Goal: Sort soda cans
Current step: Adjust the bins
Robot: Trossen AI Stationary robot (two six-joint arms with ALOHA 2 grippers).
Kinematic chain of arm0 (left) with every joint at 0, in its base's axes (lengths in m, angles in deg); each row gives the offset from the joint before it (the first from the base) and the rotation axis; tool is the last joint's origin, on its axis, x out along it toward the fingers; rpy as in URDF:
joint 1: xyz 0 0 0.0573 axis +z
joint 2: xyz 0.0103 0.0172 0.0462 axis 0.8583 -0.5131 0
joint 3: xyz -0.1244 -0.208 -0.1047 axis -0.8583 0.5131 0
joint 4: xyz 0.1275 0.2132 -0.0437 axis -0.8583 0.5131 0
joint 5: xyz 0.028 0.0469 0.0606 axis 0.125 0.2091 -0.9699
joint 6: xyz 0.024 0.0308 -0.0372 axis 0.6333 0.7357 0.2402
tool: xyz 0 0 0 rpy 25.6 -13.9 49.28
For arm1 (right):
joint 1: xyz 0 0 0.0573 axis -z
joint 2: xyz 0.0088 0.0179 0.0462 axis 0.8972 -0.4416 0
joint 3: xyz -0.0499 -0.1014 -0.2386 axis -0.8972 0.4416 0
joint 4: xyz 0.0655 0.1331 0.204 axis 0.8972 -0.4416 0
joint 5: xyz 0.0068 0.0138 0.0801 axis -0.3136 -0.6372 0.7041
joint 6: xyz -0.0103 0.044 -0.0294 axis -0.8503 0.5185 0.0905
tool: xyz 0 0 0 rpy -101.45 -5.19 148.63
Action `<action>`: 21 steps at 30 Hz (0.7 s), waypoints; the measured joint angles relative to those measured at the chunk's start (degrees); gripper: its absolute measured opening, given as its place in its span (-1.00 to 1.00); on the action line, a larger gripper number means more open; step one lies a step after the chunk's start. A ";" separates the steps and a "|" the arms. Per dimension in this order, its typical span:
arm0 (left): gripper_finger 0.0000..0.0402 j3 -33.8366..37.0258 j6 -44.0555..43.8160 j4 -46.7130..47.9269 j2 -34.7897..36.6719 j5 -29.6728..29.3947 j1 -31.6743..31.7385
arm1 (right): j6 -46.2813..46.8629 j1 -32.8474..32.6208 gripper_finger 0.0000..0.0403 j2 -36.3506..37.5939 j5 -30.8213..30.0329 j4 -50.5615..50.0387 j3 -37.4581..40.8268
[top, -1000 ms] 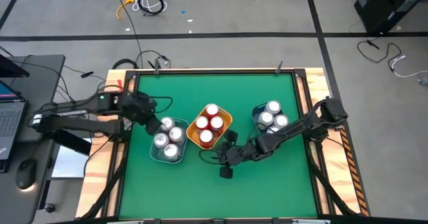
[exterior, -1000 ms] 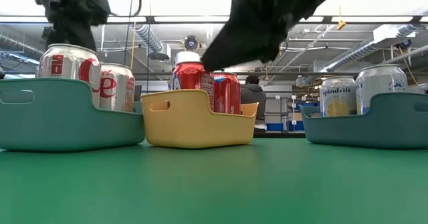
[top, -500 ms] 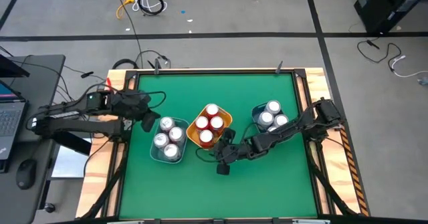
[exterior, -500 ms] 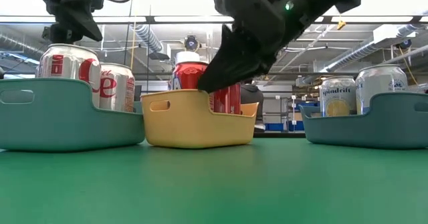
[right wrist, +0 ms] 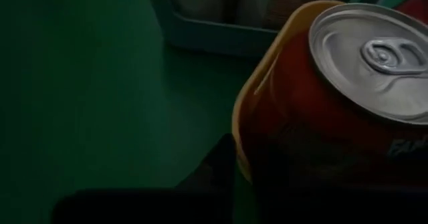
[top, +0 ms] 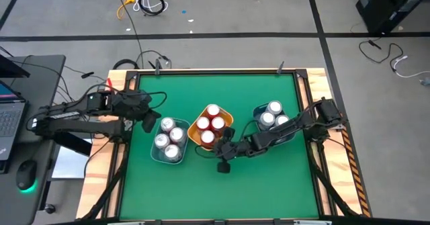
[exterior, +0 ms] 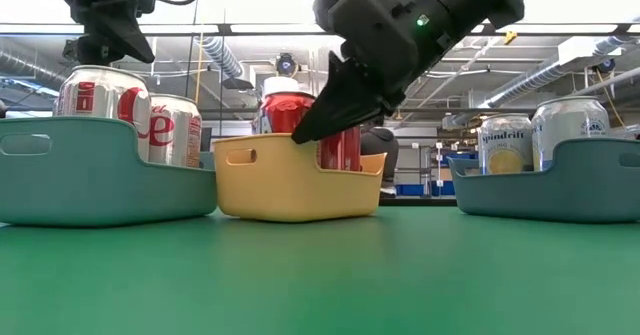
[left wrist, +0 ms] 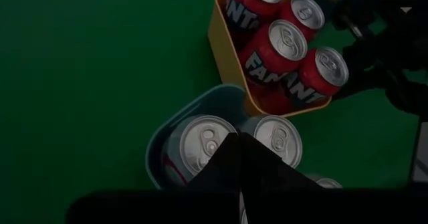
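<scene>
Claws first: the right claw (top: 224, 146) hangs right at the rim of the yellow bin (top: 193, 139), fingers drawn narrow with the rim between them, and the nearest red can (right wrist: 348, 97) stands just beside it, inside that bin. Four red cans (top: 211, 125) fill the yellow bin. Over on the other side, the left claw (top: 149, 122) hovers just above the edge of a blue-grey bin (top: 156, 156), fingers pressed together and empty; four silver cans (top: 169, 139) stand directly below and beside it in that bin. Well behind the right claw, along its arm, a second blue-grey bin (top: 258, 112) holds more silver-topped cans (top: 273, 108) on the green bench (top: 269, 185).
</scene>
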 joint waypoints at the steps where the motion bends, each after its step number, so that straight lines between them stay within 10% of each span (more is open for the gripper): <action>1: -1.00 0.00 0.04 0.00 0.00 0.06 0.00 | -0.17 -0.02 -0.87 0.33 0.62 -0.66 0.00; 21: -1.00 0.02 7.44 -1.32 0.00 3.13 0.00 | -10.41 -1.75 -0.96 7.20 16.34 -15.85 0.12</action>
